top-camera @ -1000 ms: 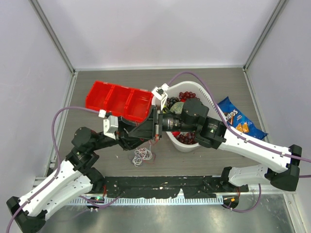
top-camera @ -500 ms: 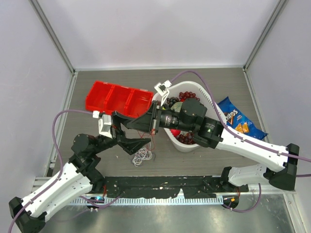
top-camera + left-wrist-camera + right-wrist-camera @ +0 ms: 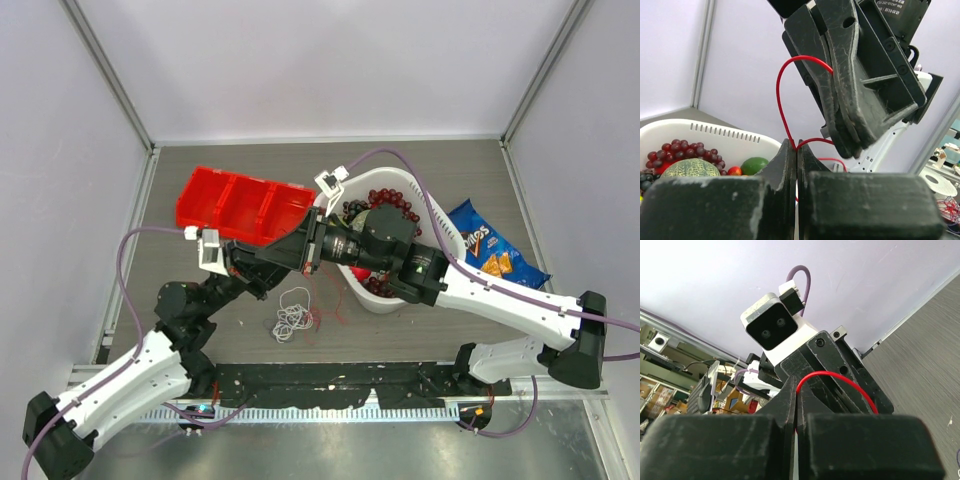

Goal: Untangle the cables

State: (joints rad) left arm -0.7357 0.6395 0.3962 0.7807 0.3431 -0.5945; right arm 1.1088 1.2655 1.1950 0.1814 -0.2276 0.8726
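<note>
Pale lilac walls [image 3: 320,60] close in a grey-brown wood-grain tabletop [image 3: 250,155] on three sides (metal posts [image 3: 108,75] run up the back corners). A brushed steel strip [image 3: 330,450] spans the near edge, unevenly lit.

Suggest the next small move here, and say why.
Probably ease the left gripper and right gripper apart. Both are shut on the red cable, close together, with a slack loop between them, and its tail reaches down beside the white cable; separating should draw red clear of white.
</note>
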